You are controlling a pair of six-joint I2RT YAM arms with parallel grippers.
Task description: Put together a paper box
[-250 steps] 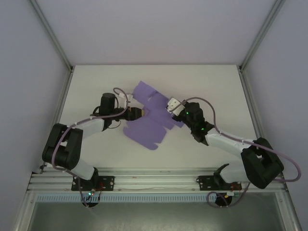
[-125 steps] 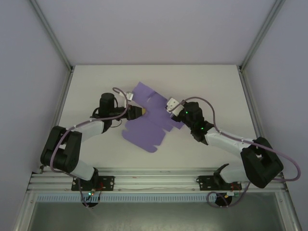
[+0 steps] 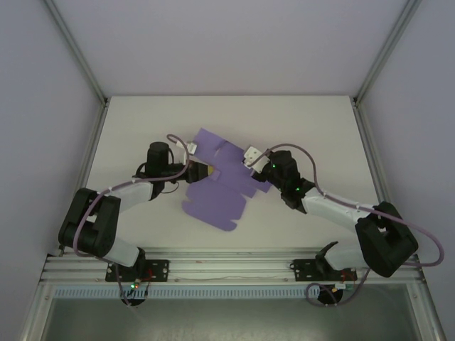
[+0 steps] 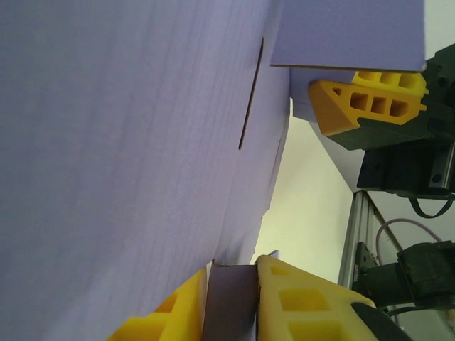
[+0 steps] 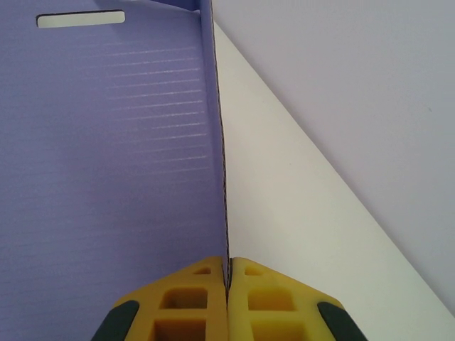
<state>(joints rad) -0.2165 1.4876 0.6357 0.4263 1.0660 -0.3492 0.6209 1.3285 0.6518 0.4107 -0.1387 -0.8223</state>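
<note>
The paper box (image 3: 220,192) is a flat purple die-cut sheet held up off the white table between both arms. My left gripper (image 3: 204,170) is at the sheet's left edge. In the left wrist view the paper box (image 4: 128,142) looms large, and my left gripper (image 4: 233,275) has its jaws a narrow way apart with a purple flap standing in the gap. My right gripper (image 3: 254,165) is at the sheet's right edge. In the right wrist view my right gripper (image 5: 227,264) is shut on the edge of the paper box (image 5: 106,142), which has a slot near its top.
The white table (image 3: 320,128) lies between grey side walls with metal posts. An aluminium rail (image 3: 227,266) carrying both arm bases runs along the near edge. The right arm's yellow fingers (image 4: 370,99) also appear in the left wrist view.
The sheet has shifted a little, its near corner dropping toward the front edge. The left gripper has closed partway at the sheet's left edge. The right arm has hardly moved.
</note>
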